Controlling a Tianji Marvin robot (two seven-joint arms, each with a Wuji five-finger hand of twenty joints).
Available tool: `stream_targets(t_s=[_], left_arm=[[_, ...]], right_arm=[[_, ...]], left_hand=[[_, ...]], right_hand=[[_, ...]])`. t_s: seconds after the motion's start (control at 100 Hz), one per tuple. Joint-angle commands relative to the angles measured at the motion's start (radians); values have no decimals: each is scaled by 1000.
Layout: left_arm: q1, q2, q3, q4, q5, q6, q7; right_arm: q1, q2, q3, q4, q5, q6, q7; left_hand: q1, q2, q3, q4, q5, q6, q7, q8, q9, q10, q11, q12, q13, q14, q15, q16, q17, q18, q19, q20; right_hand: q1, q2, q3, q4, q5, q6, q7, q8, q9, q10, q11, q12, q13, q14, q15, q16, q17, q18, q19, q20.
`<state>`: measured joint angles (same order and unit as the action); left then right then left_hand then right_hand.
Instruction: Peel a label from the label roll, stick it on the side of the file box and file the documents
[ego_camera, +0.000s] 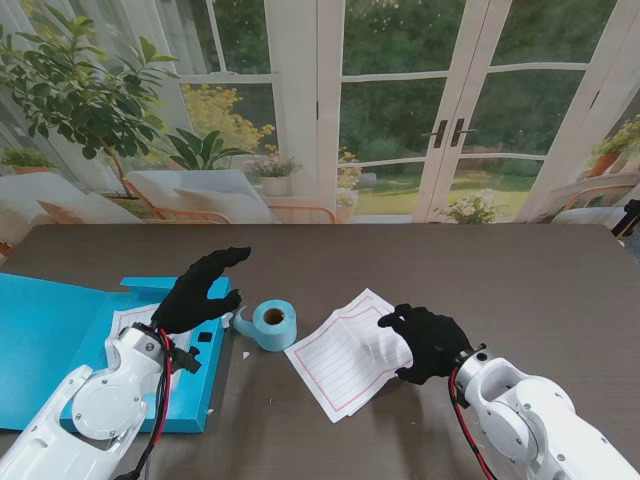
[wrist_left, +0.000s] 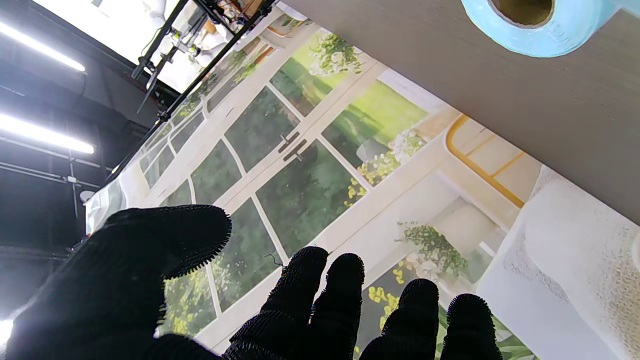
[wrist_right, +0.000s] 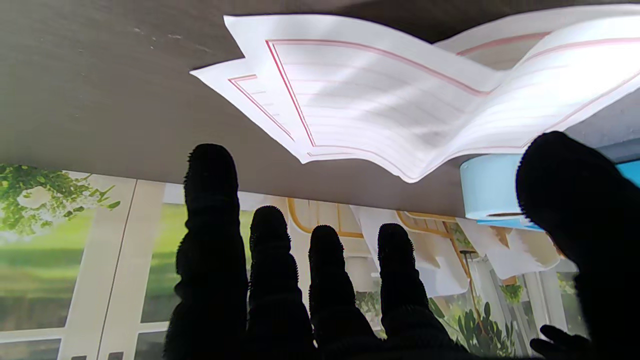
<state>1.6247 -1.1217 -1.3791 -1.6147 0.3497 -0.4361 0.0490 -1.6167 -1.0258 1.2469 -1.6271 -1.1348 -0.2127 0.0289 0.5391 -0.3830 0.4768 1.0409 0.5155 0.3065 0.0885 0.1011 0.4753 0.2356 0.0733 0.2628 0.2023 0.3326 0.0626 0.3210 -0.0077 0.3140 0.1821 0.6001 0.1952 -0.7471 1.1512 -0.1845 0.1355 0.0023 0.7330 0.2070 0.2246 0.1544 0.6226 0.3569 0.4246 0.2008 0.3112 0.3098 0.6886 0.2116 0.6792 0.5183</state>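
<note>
Black-gloved right robot hand (ego_camera: 432, 342) apparently hovers, fingers spread, by the documents (ego_camera: 345, 352).

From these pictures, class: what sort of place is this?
Likely an indoor studio: the garden doors look like a printed backdrop, with ceiling strip lights and rigging beyond it, behind a dark table.

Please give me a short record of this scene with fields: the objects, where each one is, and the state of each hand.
table: dark wooden table top
file box: flat blue cardboard file box, lying open at the left
label roll: light blue roll of labels, between box and papers, loose tail toward the box
documents: white lined sheets with red border, right of the roll, one edge lifted
left hand: black-gloved left hand, open, raised over the box edge, holding nothing
right hand: black-gloved right hand, above the sheets' right edge, holding nothing
</note>
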Motion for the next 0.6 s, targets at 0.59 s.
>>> stream_targets(t_s=[0.59], left_arm=[[9,0,-3,-19,-12,15,-37]], right_arm=[[68,7,-135,112,-63,92,-49]], left_hand=[[20,1,14,30,13,-6,-14,1,22,-9,-11,-1,-3,-3,-9,-9,-26,-36,-29,-2]], right_hand=[[-33,-92,61,-23,-50,45,44,-2,-13,-6,46,6,-2,2,43,-9,-594,-18,56,-4]])
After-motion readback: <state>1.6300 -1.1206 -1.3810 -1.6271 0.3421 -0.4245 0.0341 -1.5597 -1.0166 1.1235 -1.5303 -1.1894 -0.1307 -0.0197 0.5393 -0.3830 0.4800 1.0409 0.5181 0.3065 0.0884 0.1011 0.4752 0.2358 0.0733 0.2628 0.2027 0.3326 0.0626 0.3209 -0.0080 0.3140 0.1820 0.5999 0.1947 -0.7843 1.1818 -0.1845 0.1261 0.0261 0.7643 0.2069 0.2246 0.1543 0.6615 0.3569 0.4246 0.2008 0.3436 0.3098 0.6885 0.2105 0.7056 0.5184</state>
